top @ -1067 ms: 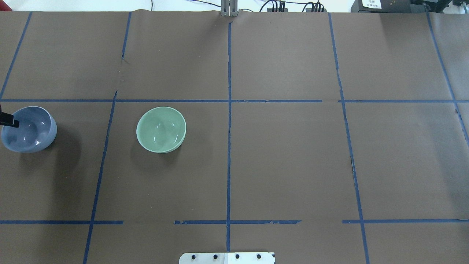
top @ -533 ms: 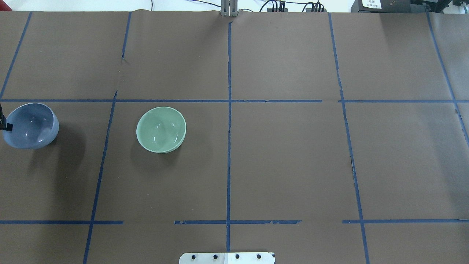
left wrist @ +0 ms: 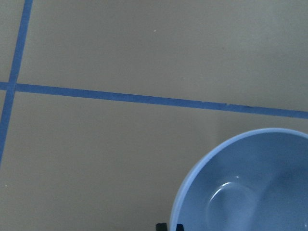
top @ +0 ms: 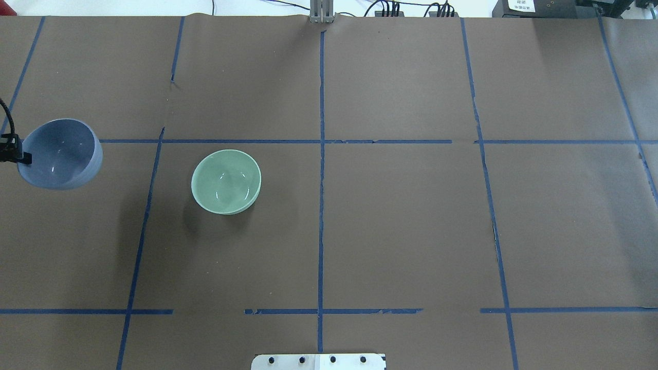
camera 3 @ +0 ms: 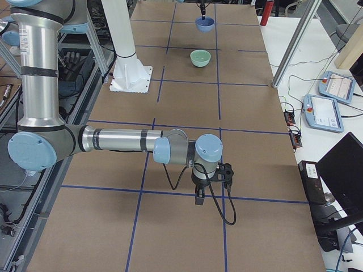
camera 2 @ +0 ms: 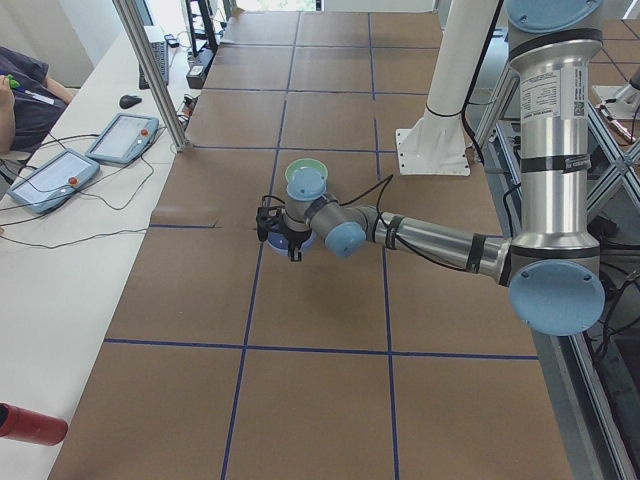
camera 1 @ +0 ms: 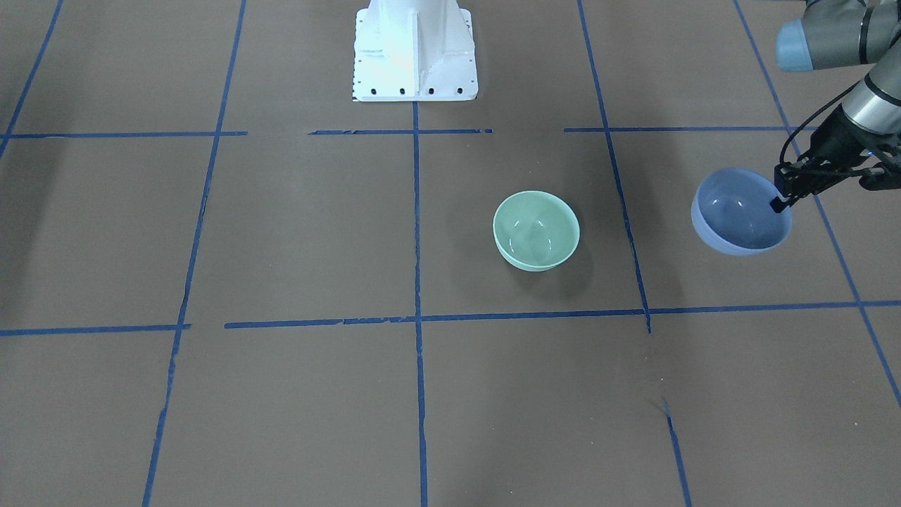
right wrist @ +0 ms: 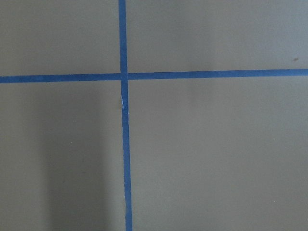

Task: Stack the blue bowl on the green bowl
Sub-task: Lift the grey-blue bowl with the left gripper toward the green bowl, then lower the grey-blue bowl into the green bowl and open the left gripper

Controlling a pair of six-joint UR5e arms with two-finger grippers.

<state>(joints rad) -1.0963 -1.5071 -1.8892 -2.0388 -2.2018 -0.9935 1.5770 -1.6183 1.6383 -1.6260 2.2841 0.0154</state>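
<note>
The blue bowl [top: 61, 154] hangs tilted above the table at the far left, clear of the surface; it also shows in the front view [camera 1: 739, 215] and the left wrist view [left wrist: 250, 187]. My left gripper [top: 18, 154] [camera 1: 780, 201] is shut on its rim, one finger inside the bowl. The green bowl [top: 226, 181] [camera 1: 536, 229] sits upright and empty on the brown table cover, apart from the blue bowl and to its right in the overhead view. My right gripper [camera 3: 198, 198] points down over bare table far from both bowls; it is open.
Blue tape lines [top: 321, 154] divide the brown cover into squares. The white robot base [camera 1: 415, 49] stands at the table's near middle. Control tablets [camera 2: 120, 138] and cables lie on a side table past the far edge.
The blue bowl has risen off the table in my left gripper and moved a little right and toward the far side in the overhead view. The green bowl has not moved.
</note>
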